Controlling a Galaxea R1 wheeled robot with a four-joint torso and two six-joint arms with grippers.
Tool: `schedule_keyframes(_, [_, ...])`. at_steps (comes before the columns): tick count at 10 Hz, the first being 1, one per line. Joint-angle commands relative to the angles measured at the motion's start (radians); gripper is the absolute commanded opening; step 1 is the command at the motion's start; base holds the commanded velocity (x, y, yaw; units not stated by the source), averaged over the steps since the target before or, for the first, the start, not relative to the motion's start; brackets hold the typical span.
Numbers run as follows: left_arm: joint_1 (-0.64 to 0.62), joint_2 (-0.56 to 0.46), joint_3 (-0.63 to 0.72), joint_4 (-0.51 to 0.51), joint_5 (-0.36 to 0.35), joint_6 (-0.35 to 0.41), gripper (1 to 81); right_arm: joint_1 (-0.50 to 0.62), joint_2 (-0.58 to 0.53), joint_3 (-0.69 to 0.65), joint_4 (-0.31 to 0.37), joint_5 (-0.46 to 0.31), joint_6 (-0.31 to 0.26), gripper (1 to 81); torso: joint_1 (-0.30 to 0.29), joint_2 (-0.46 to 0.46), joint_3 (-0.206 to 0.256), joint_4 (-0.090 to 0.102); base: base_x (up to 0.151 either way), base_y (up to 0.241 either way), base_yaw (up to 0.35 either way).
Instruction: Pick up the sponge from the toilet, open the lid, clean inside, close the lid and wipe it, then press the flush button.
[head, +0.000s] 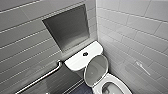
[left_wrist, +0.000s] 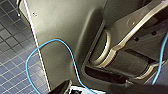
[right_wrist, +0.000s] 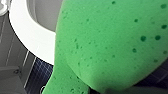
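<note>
The white toilet (head: 119, 84) stands in the corner, its bowl open. The lid (head: 96, 70) is raised and leans back against the tank (head: 80, 61), greyish underside facing out. A dark round flush button (head: 85, 53) sits on the tank top. The green sponge (right_wrist: 112, 45) bulges large in the right wrist view, pinched in my shut right gripper, just above the toilet's white rim (right_wrist: 30, 37). My left gripper is open, and its wrist view looks at the robot's own dark body.
A metal grab bar (head: 42, 77) runs along the grey tiled wall at the left, below a recessed niche (head: 67, 27). White tiled wall closes in on the right. Dark blue floor tiles (left_wrist: 12, 62) and a blue cable (left_wrist: 50, 42) lie beside the robot's body.
</note>
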Motion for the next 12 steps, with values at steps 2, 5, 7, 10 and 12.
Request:
schedule_keyframes(2, [0.019, -0.017, 0.003, 0.002, 0.082, 0.004, 81.1, -0.075, -0.131, 0.125, -0.129, 0.029, 0.118, 1.0, 0.000, 0.000, 0.000, 0.000, 0.000, 0.000, 0.000])
schedule_keyframes(5, [-0.011, -0.036, 0.033, -0.001, 0.084, -0.001, 81.1, -0.227, -0.059, 0.050, -0.201, 0.027, 0.131, 1.0, 0.000, 0.000, 0.000, 0.000, 0.000, 0.000, 0.000])
schedule_keyframes(7, [-0.039, -0.104, 0.166, -0.002, 0.093, -0.002, 81.1, -0.329, 0.037, -0.039, -0.276, 0.008, 0.128, 1.0, 0.000, 0.000, 0.000, 0.000, 0.000, 0.000, 0.000])
schedule_keyframes(10, [-0.106, -0.232, 0.361, -0.004, 0.098, 0.001, 81.1, -0.401, 0.091, -0.144, -0.349, -0.098, 0.131, 1.0, 0.000, 0.000, 0.000, 0.000, 0.000, 0.000, 0.000])
schedule_keyframes(12, [-0.160, -0.326, 0.496, -0.007, 0.098, -0.004, 81.1, -0.436, 0.107, -0.156, -0.355, -0.103, 0.131, 1.0, 0.000, 0.000, 0.000, 0.000, 0.000, 0.000, 0.000])
